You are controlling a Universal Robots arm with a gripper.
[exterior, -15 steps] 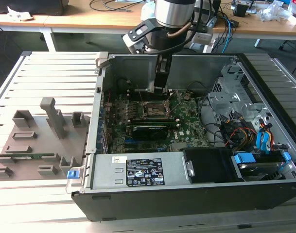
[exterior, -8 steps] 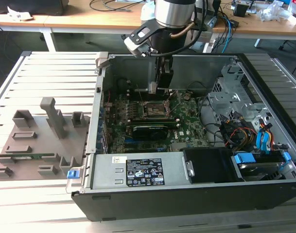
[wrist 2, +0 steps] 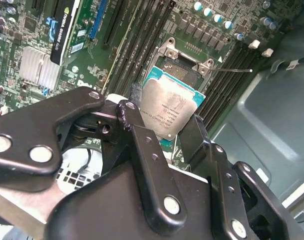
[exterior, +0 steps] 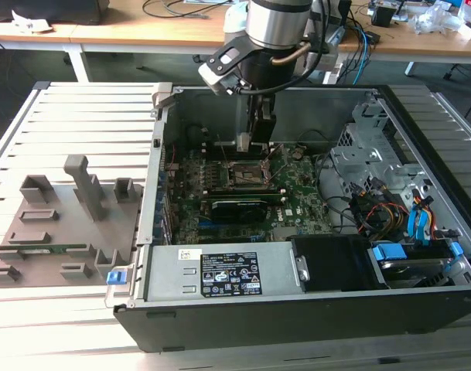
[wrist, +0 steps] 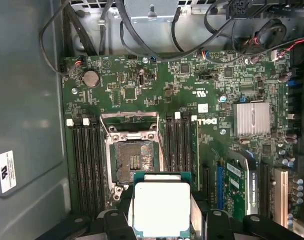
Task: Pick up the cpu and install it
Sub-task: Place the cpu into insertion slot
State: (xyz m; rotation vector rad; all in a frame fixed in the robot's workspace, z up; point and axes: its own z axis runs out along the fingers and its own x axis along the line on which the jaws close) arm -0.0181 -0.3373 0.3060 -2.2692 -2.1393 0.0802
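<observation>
The cpu is pinched by two opposite edges between the jaws, metal lid facing the wrist cameras, held in the air inside the open computer case. In the first wrist view the cpu hangs just beside the socket, not over its middle and not seated. The socket's frame is swung open and its contact field lies bare. Memory slots flank it on both sides, on the green motherboard. The case lies on the slatted worktop, toward the edge at the exterior view's right, with a grey fixture tray beside it.

My worry is the contacts. If I bring the chip down off-centre or turned the wrong way, a corner could land on them and bend them. The grip is only on thin edges, so I judge a knock against the raised frame could tilt the chip or slip it loose.
</observation>
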